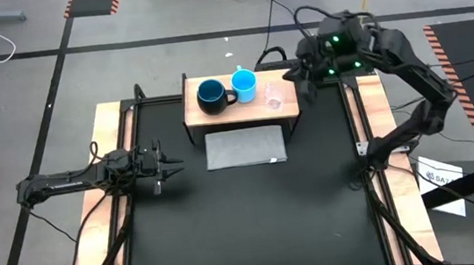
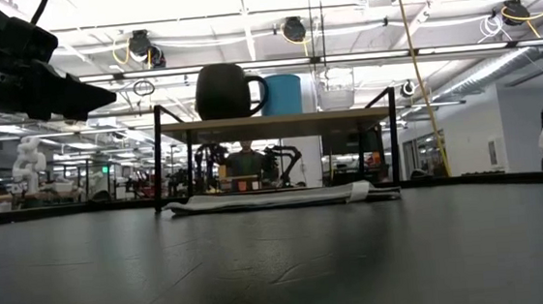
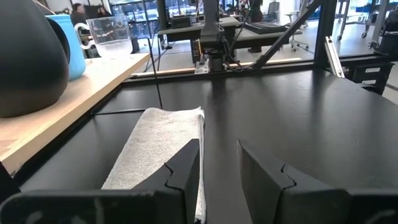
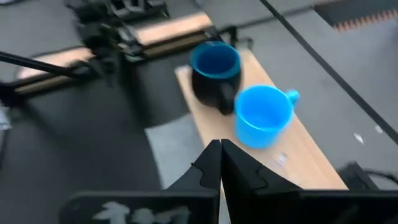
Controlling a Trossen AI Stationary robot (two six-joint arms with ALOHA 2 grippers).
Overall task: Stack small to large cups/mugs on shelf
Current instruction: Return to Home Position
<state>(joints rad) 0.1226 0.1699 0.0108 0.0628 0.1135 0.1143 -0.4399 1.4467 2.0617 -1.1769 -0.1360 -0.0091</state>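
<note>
Dark, hard-edged fingers of the right gripper (image 4: 220, 148) are pressed together with nothing between them. They hang over the shelf's right end in the upper middle of the high view, near the small clear cup (image 3: 113, 36). Moving outward, the light-blue mug (image 1: 244, 84) stands mid-row and the navy mug (image 1: 211, 95) at its left, handle turned toward it; whether the two touch cannot be told. All three stand upright on the pale, smooth wooden top of the shelf (image 1: 197, 126), side by side in order of size rather than nested. With the placing apparently finished, the step in hand looks like the retreat to rest. The right arm would do best to rise first and only then draw back toward the lower right, because the thin, light cup is the thing nearest its fingers and would likely tip or slide at a slight brush. The mugs, rounded, thick-walled and probably heavier, seem less at risk. Just below the shelf in the high view lies a flat grey mat (image 1: 246, 146) with a soft, woven look, on the matte black table (image 1: 247, 228). The left gripper (image 3: 219, 150) waits at the frame's left, low over the table, jaws apart and empty.
</note>
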